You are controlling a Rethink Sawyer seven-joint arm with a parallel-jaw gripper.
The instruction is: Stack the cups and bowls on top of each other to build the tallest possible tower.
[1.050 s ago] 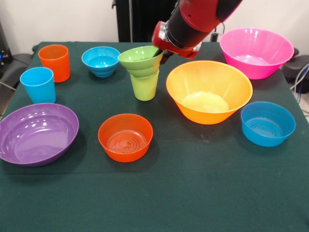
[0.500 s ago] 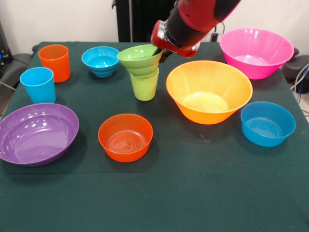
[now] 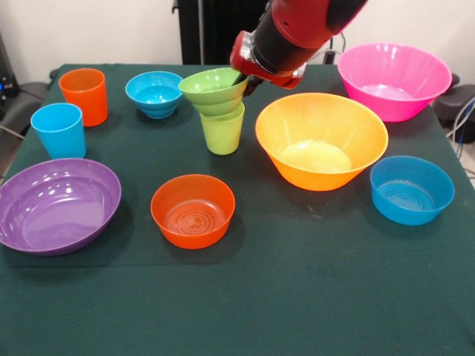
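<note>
Lab, robot arm (image 3: 297, 30), cloth-covered table (image 3: 297, 297)

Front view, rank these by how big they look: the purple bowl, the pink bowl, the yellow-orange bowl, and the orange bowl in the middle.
1. yellow-orange bowl
2. purple bowl and pink bowl: too close to rank, since the pink one sits farther from the camera
3. orange bowl, clearly smallest

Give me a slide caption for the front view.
Claw at small green bowl held over lime green cup.
</note>
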